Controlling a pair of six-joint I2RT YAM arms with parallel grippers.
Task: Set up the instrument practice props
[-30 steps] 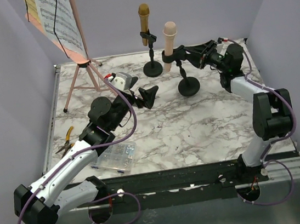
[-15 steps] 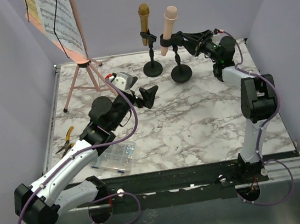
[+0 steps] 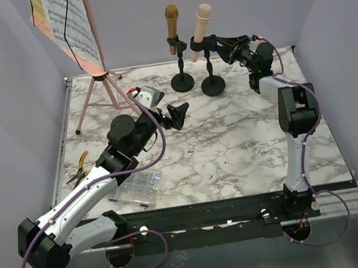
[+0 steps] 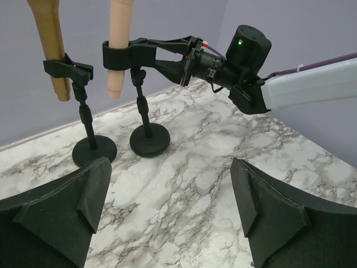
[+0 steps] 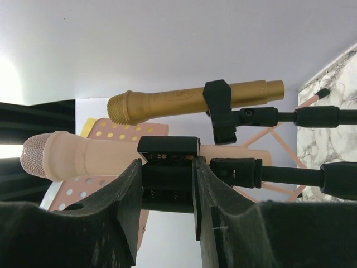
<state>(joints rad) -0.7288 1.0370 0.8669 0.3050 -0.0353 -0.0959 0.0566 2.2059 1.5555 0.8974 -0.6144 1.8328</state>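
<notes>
The pink music rack [image 3: 95,75] stands at the back left, and the sheet-music pages [image 3: 69,23] rest on it. The gold microphone [image 3: 172,19] stands in its black holder [image 3: 183,82]. The pink microphone [image 3: 201,24] sits in the second holder [image 3: 213,85], just right of the first. My right gripper [image 3: 212,42] is shut on that holder's clip [image 5: 167,178], under the pink microphone [image 5: 83,156]. My left gripper [image 3: 175,116] is open and empty, high over the marble [image 4: 170,206], and faces both holders [image 4: 149,139].
A clear compartment box [image 3: 137,189] sits at the near left by my left arm. Yellow-handled pliers [image 3: 78,170] lie at the left edge. Purple walls close in the table at the back and on both sides.
My right gripper moved the pink microphone and its holder back and to the left, so the holder now stands next to the gold microphone's holder. The left arm barely moved.
</notes>
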